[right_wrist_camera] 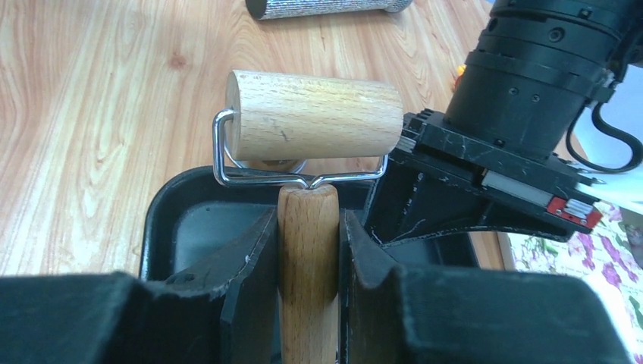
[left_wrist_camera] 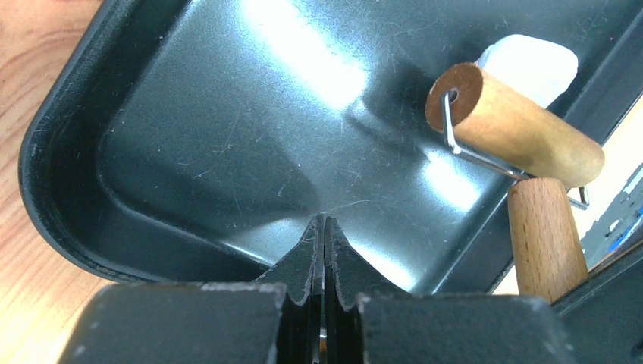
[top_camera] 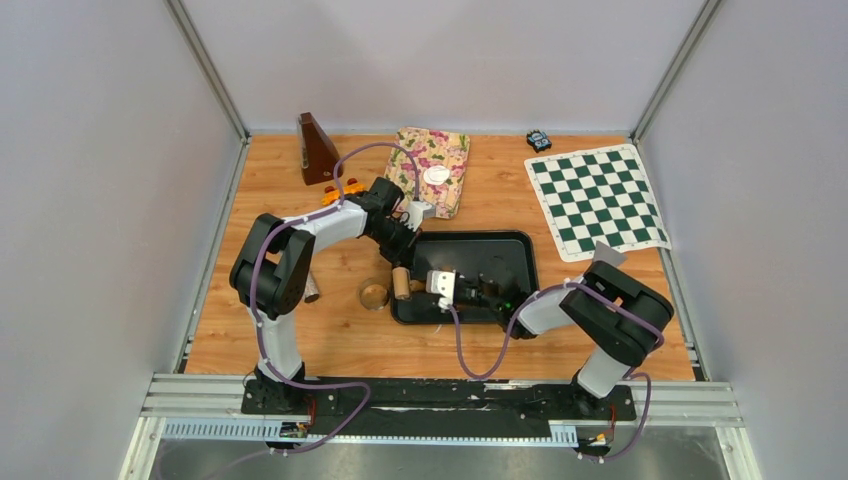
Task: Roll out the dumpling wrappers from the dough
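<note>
A wooden roller (right_wrist_camera: 315, 125) has its handle clamped between the fingers of my right gripper (right_wrist_camera: 307, 216). Its drum (top_camera: 401, 283) hangs over the left end of the black tray (top_camera: 500, 250). My left gripper (left_wrist_camera: 324, 220) is shut with nothing in it, its tips just above the tray floor (left_wrist_camera: 227, 136) near a corner; from above the left gripper (top_camera: 400, 248) is at the tray's far left corner. A white rounded lump (left_wrist_camera: 531, 64), seemingly the dough, peeks out behind the drum (left_wrist_camera: 515, 125). One round white dumpling wrapper (top_camera: 437, 176) lies on the floral cloth (top_camera: 425, 150).
Left of the tray, a round ring (top_camera: 374, 295) and a metallic cylinder (top_camera: 310, 288) lie on the wooden table. A brown metronome (top_camera: 318, 148) stands at the back left, with a chessboard mat (top_camera: 597, 200) and a small black device (top_camera: 539, 139) at the back right.
</note>
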`<state>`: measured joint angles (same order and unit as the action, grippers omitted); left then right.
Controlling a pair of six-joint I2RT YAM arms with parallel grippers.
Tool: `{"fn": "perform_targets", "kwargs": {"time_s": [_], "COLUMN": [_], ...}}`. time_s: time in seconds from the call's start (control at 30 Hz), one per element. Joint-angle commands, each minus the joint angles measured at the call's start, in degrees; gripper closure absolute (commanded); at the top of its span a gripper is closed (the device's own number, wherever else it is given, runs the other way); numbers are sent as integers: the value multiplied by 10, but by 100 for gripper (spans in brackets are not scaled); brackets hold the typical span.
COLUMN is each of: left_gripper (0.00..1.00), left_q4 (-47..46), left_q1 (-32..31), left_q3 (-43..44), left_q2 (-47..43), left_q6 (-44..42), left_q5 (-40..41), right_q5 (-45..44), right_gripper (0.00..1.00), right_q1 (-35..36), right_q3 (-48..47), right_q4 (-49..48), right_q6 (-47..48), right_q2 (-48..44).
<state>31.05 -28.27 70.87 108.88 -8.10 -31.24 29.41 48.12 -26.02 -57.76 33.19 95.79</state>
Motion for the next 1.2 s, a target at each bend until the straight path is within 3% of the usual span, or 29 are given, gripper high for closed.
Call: {"fn": "perform_targets", "kwargs": {"time_s": [0.0, 0.1, 0.3, 0.7, 1.17], "left_gripper": [100, 100, 100, 100, 100], "left_q4": [2, 1, 1, 1, 2], "left_q1": [-3, -3, -3, -3, -3], "left_q3": [7, 7, 7, 7, 8], "left_q2": [-9, -9, -11, -14, -16], "left_q6": [-14, -14, -14, -15, -14], "left_q5": [-15, -17, -18, -18, -20], "right_q5": [12, 51, 43, 36, 127], "right_gripper": [100, 100, 100, 100, 100], "right_q1": [-33, -73, -97, -33, -136], "right_q3": [9, 19, 24, -31, -11], "right_q4": [-24, 14, 27, -4, 91], "right_q6": [8, 8, 17, -49, -119], "right_q2": [-16, -43, -53, 3, -63]}}
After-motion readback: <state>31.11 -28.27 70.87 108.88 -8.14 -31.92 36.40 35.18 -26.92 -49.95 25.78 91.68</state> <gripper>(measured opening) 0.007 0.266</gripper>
